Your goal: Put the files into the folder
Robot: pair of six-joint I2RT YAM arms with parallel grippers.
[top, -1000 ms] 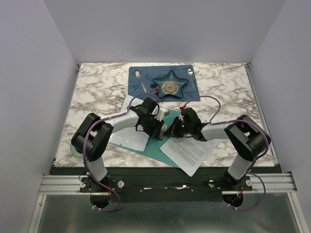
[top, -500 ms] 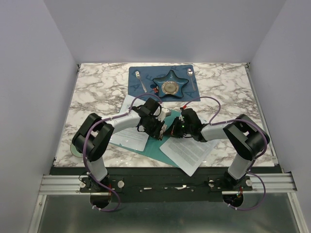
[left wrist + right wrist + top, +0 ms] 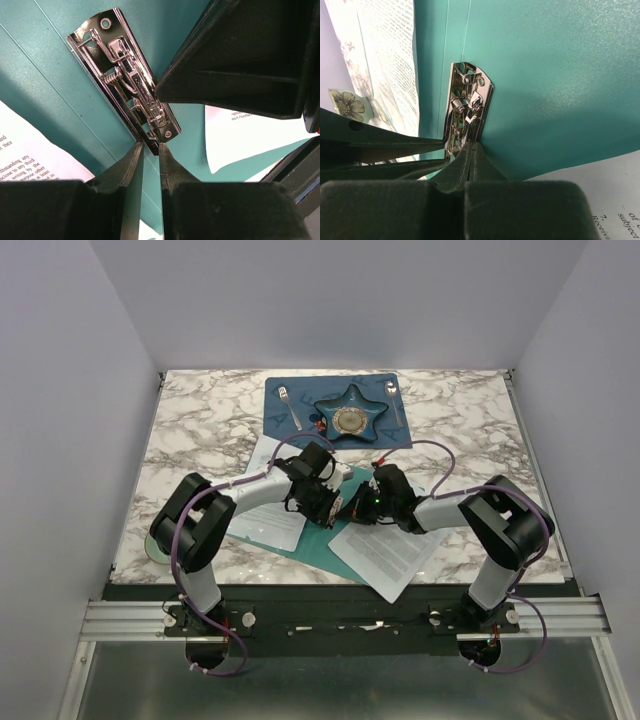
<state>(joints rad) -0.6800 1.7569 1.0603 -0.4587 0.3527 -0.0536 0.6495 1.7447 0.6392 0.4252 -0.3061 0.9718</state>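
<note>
We find the folder [image 3: 318, 542] lying open and flat on the marble table [image 3: 200, 420], at 6 o'clock from the blue placemat [image 3: 320, 388]. The files [image 3: 385, 555] are spread loose around it: one sheet on its 9 o'clock side and one at 4 o'clock. Both grippers meet over the silver clip [image 3: 125, 80] at the folder's spine. In the left wrist view the clip runs from 11 o'clock down to 5 o'clock. Its near end sits right at the tips of the left gripper [image 3: 151, 149], with one fingertip on either side and only a slit between them, so we read them as nipped onto that end. The right gripper [image 3: 471, 150] is clenched tight, its fingers pressed together with no gap. In its own view the tips touch the clip's near end at 12 o'clock, and in the left wrist view one of its fingers comes in from 2 o'clock against the clip's side. Compared with a second ago, the left gripper has closed further. The right arm, the folder and the sheets lie as they did.
</note>
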